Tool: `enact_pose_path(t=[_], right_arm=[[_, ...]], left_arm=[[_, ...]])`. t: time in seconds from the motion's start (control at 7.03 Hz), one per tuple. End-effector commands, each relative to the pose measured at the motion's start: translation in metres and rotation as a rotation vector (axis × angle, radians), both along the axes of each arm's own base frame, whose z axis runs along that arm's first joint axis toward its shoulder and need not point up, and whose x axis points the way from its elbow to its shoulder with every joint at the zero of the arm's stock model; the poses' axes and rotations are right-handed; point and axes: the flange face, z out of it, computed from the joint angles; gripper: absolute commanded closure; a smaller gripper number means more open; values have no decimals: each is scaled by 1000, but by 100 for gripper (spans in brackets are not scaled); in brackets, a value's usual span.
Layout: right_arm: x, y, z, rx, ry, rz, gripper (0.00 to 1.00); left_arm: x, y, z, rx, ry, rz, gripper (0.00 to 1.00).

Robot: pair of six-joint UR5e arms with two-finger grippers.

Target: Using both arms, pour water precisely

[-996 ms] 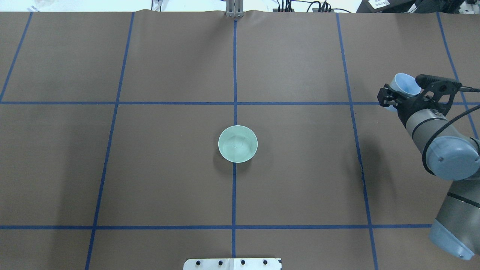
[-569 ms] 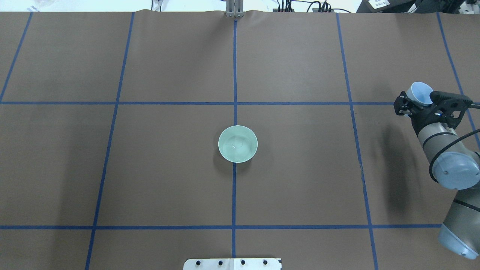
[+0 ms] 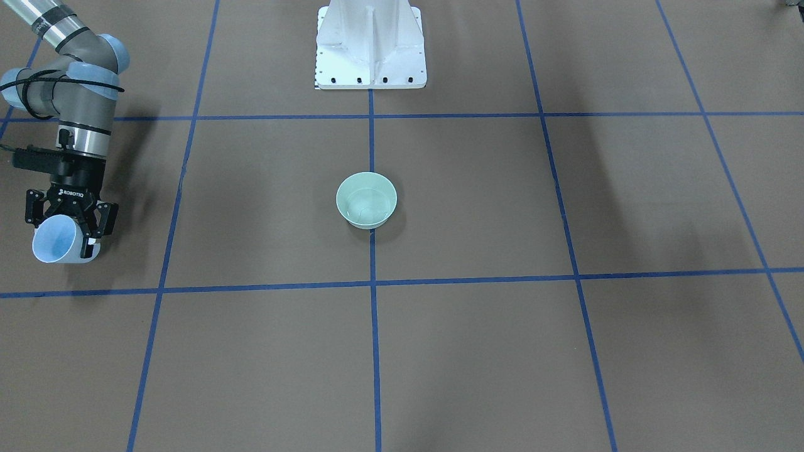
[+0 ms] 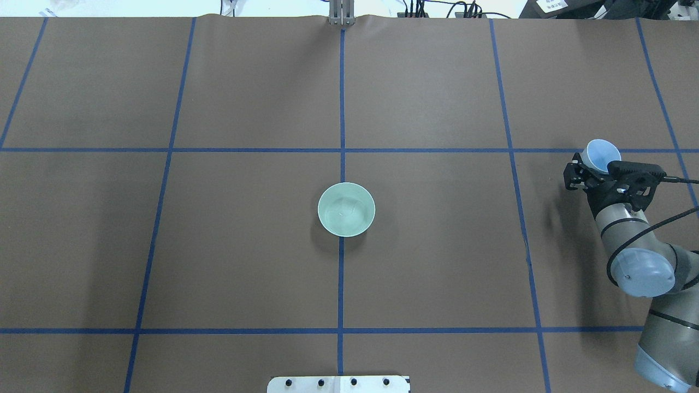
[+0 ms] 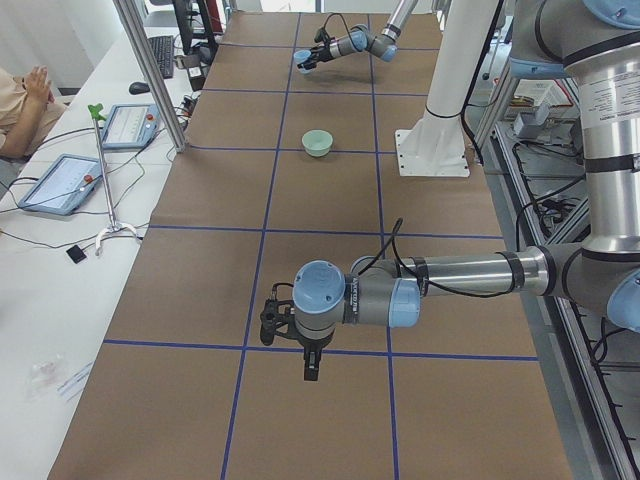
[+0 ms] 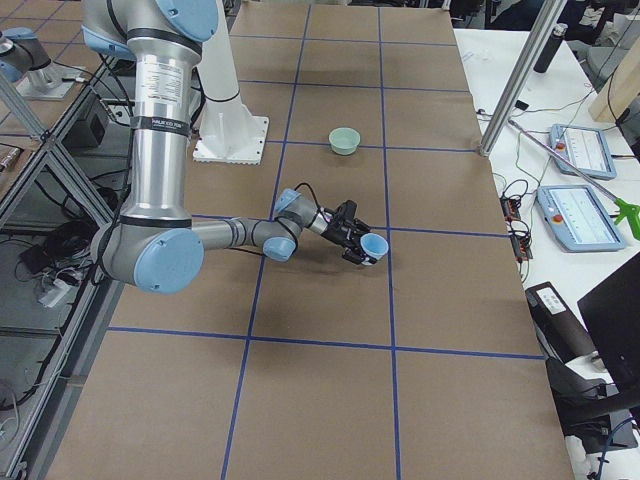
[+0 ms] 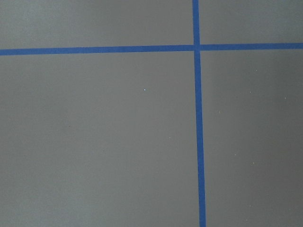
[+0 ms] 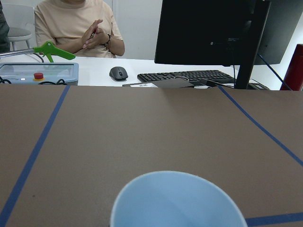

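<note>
Your right gripper is clamped on the blue cup at the far left edge of the front-facing view, its mouth tipped toward the camera and seemingly dry — well apart from the green bowl at frame centre, where water faintly glints. I'd judge the pour done, with the cup not yet set down. The left gripper shows only low in the left-side view — open or closed, you cannot tell.
</note>
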Motion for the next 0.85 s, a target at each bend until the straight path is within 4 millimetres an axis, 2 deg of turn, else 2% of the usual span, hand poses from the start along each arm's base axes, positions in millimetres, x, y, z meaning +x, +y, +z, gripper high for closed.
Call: enact_pose_path(t=[0.0,0.14,0.28,0.71], right_arm=[[-23,-6,1,32,12,29,65],[-30,-10,0,43,1,38,41],[-29,-11,1,43,6,39,0],[-21,-10,-8,76,-28,50,0]], left_arm=[[-1,0,0,-1,0,-3,0],[0,0,0,-1,2,-1,0],[0,0,0,0,2,0,0],[0,0,0,-3,2,-1,0]])
